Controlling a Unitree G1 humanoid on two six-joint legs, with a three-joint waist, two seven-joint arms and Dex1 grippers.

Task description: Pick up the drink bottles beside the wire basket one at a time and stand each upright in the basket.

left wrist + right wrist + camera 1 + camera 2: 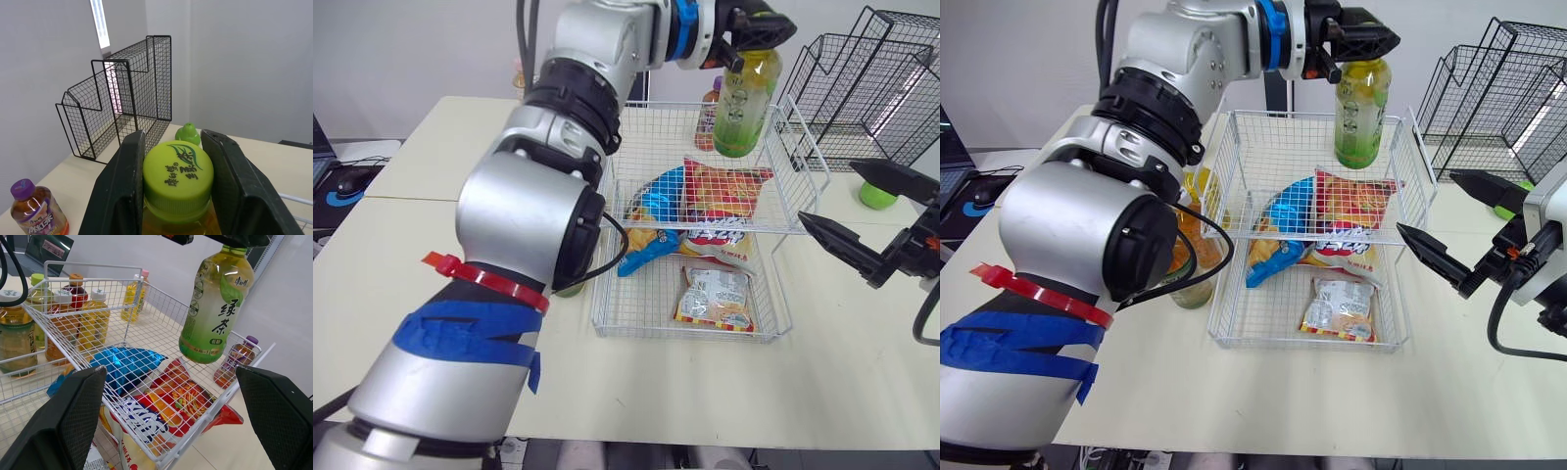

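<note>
The cream table (pixel 431 245) stands against a plain white wall. Over it, the clear green-tea bottle with the lime cap (pixel 744 108) hangs upright above the far end of the white wire basket (pixel 1304 115), its base clear of the red snack bag (pixel 729 191) below. Your left gripper (pixel 752 31) is clamped on the cap from the side, so the bottle's long axis points straight down into the basket. I'd judge a plain descent suits, steered off the bag. Your right gripper (pixel 827 193) hangs spread wide beside the basket's right wall.
</note>
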